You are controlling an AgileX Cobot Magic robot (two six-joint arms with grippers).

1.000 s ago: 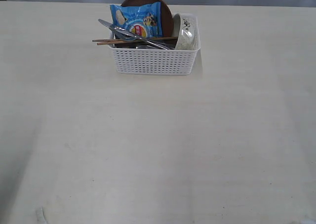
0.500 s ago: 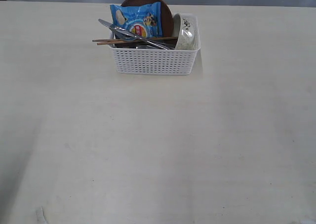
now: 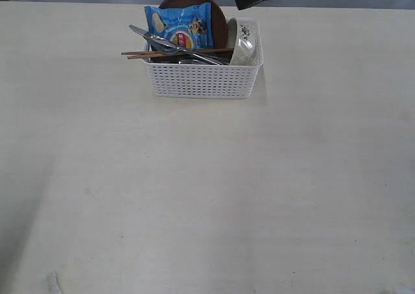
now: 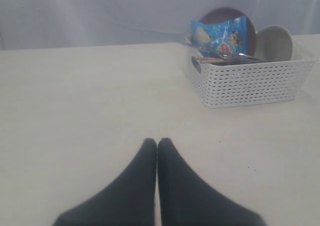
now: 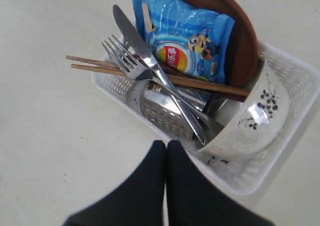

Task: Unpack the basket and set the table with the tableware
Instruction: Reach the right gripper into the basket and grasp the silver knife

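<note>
The basket (image 3: 204,80) stood at the bench's (image 3: 194,196) far centre, long axis crosswise in the exterior view. The chopsticks (image 3: 168,52) lay along it, ends jutting left. The left gripper (image 4: 157,143) and right gripper (image 5: 166,146) were pressed together, empty.

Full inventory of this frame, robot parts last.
table: 1, cream-white, fills the scene
basket: 1, white, far middle of the table
snack packet: 1, blue, upright in the basket, before the plate
plate: 1, brown, on edge at the basket's back
bowl: 1, cream, on its side, basket's right end
chopsticks: 1 pair, wooden, across the basket, past its left rim
knife: 1, steel, leaning out of basket
fork: 1, steel, beside the knife
cup: 1, shiny steel, low in the basket
left gripper: 1, black, shut, over bare table
right gripper: 1, black, shut, raised near the basket
</note>
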